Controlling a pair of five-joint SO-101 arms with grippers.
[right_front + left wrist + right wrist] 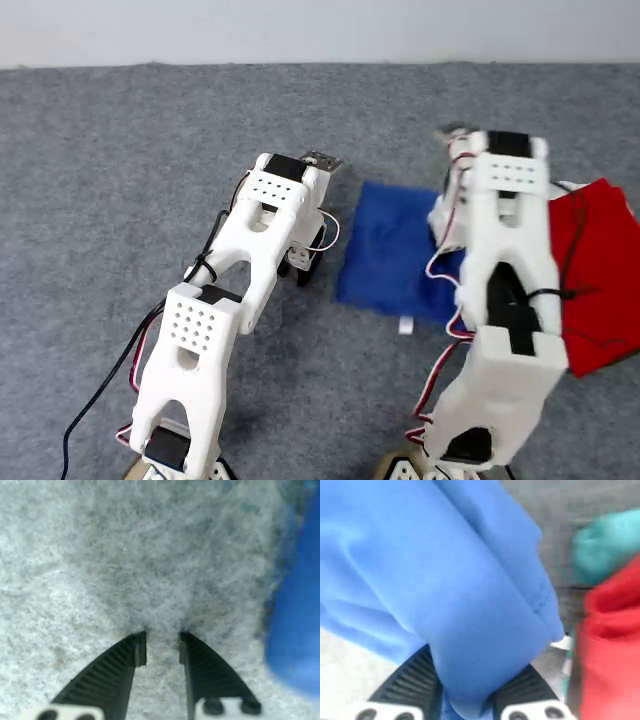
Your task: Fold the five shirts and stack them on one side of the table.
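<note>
A grey felt-covered table (120, 180) is lying under two white arms. A blue shirt (385, 255) is sitting loosely folded near the middle. A red shirt (595, 270) is bunching up to its right, and the right arm is hiding whether the two are touching. A bit of teal cloth (605, 550) is showing beside the red. The right gripper (465, 680) is pinching a thick fold of the blue shirt between its jaws. The left gripper (162, 647) is pointing down at bare felt just left of the blue shirt, its jaws standing a narrow gap apart and holding nothing. The fabric is looking light, soft and floppy, likely sagging wherever unsupported. Gripping a hem or corner through all layers is probably going to work best.
</note>
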